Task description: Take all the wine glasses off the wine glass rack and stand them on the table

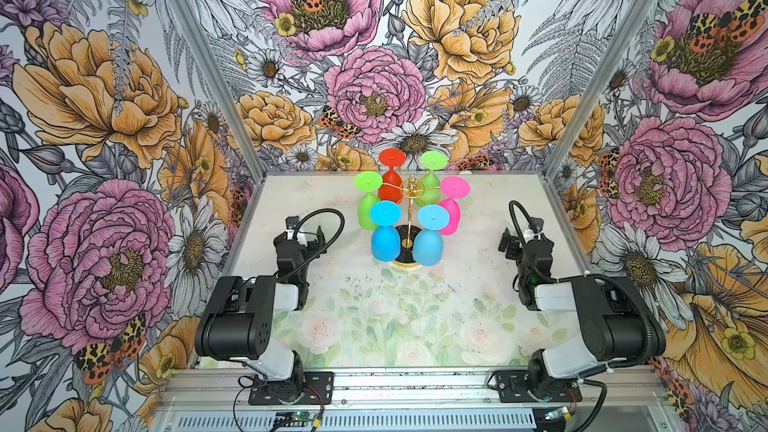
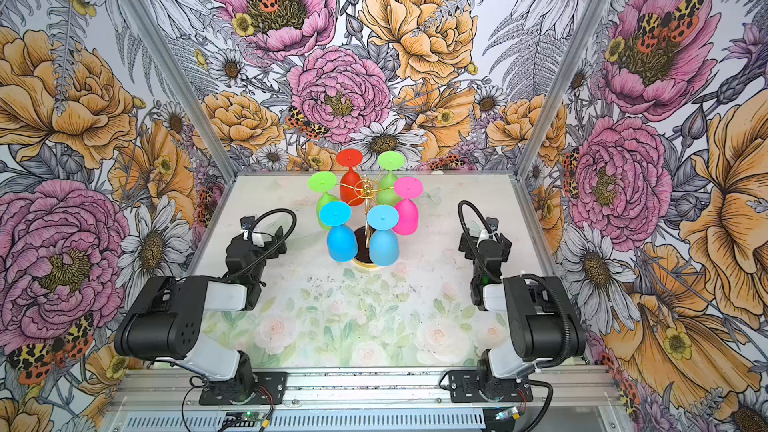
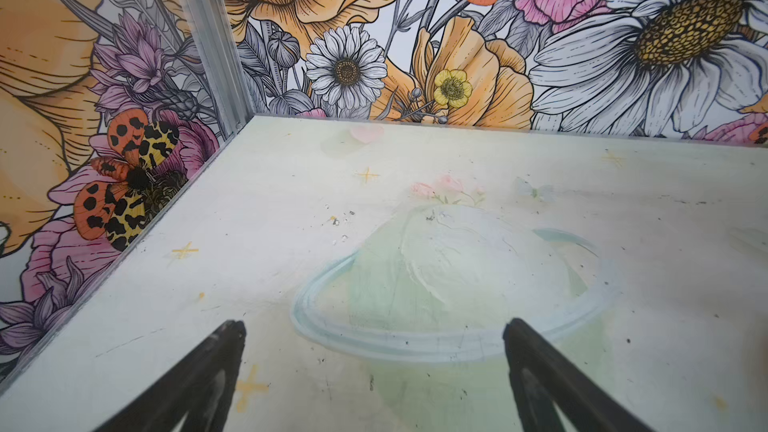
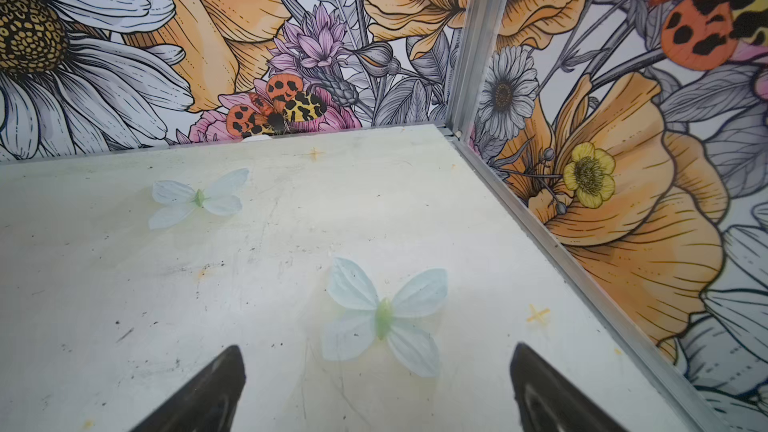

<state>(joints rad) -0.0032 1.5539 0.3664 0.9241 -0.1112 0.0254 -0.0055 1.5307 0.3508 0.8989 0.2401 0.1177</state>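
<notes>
Left fingers (image 3: pixel 199 380) and right fingers (image 4: pixel 208 388) are spread wide, holding nothing, low over the surface (image 1: pixel 374 309) at either side. Farther back, mid-surface, stands the rack (image 1: pixel 412 189). Six glasses (image 1: pixel 385 241) hang on it bowl-down, the two blue ones nearest.

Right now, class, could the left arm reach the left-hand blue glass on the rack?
Probably yes: that blue glass hangs on the rack's near side, bare table lies between, left fingers open.

Bright, even light; wide-angle edge distortion, slight blur.
</notes>
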